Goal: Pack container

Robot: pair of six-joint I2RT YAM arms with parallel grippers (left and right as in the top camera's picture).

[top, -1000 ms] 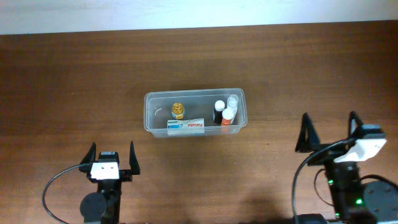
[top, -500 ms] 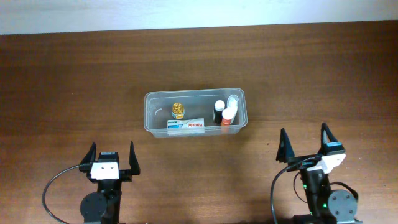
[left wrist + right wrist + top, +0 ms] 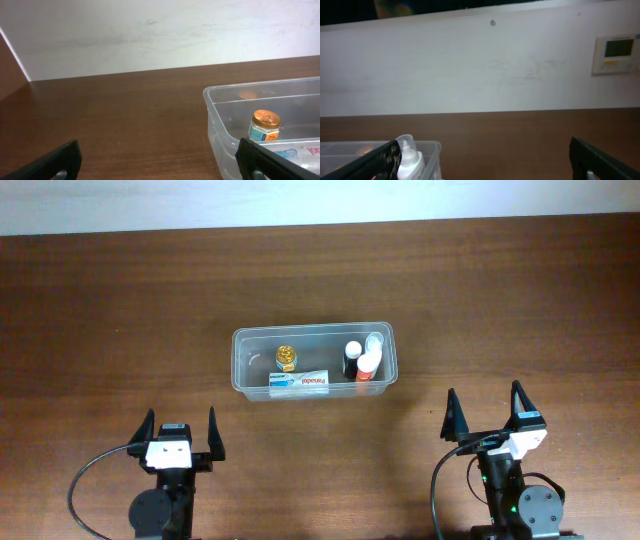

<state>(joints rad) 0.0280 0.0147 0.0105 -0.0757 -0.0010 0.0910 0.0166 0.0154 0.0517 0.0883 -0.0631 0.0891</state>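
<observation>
The clear plastic container (image 3: 240, 360) sits mid-table. Inside it are a gold-capped jar (image 3: 287, 358), a white tube (image 3: 298, 383) lying flat along the front wall, a black bottle with a white cap (image 3: 351, 358), an orange bottle (image 3: 365, 369) and a clear-capped bottle (image 3: 375, 342). My left gripper (image 3: 181, 435) is open and empty near the front edge, left of the container. My right gripper (image 3: 485, 415) is open and empty, front right of the container. The left wrist view shows the container's left end (image 3: 215, 107) and the jar (image 3: 264, 126). The right wrist view shows the container's right corner (image 3: 434, 150) and the clear-capped bottle (image 3: 410, 161).
A white wall (image 3: 300, 200) runs along the table's far edge. A wall thermostat (image 3: 616, 54) shows in the right wrist view. Brown wooden tabletop (image 3: 110, 310) surrounds the container on all sides.
My right arm has drawn back left and toward the front edge, from the far right to a spot front right of the container, then nearly settled. The left arm and container contents have not moved.
</observation>
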